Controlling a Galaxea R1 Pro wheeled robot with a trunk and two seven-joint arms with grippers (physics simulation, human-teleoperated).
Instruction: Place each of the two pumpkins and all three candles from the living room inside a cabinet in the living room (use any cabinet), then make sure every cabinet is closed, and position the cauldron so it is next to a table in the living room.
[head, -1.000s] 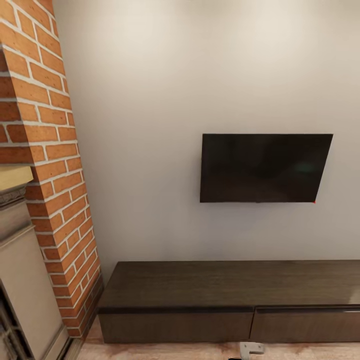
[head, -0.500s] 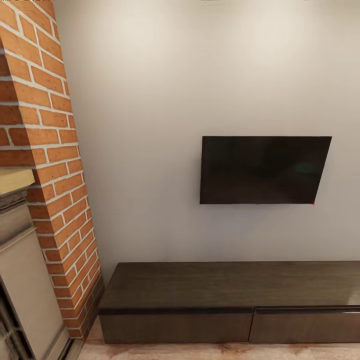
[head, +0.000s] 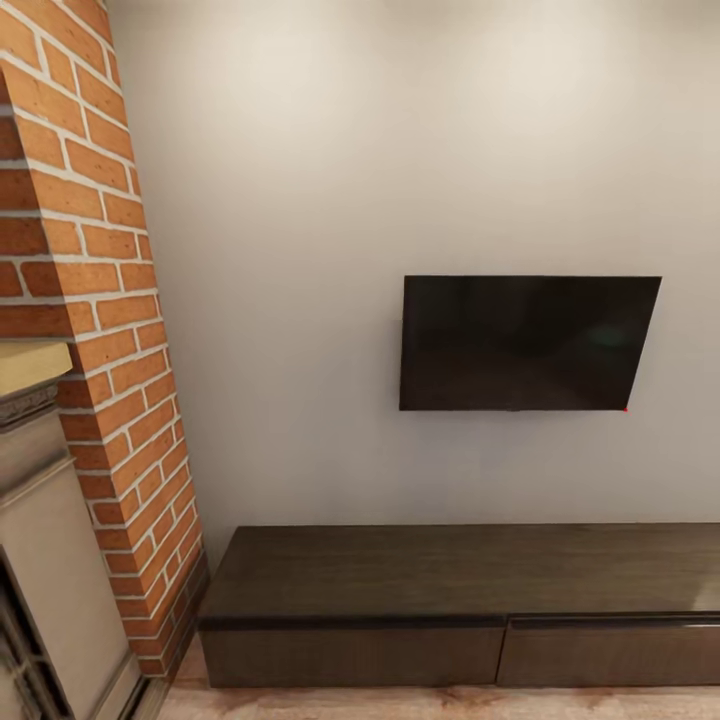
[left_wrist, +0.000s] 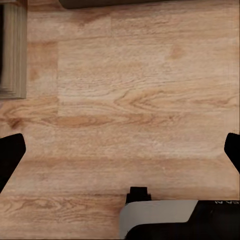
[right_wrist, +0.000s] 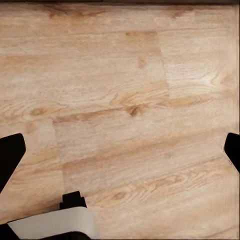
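Currently the cabinet (head: 460, 600) is faced, drawers shut, below the TV (head: 528, 343); left gripper (left_wrist: 120, 150) and right gripper (right_wrist: 120, 150) are held wide open and empty above wood floor (right_wrist: 125, 90); pumpkins and candles are unseen, so time could be lost searching.

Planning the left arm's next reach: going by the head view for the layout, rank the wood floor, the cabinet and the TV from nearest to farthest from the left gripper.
1. Wood floor: right under the open left gripper.
2. Cabinet: low, ahead against the wall.
3. TV: on the wall above the cabinet, toward the right.
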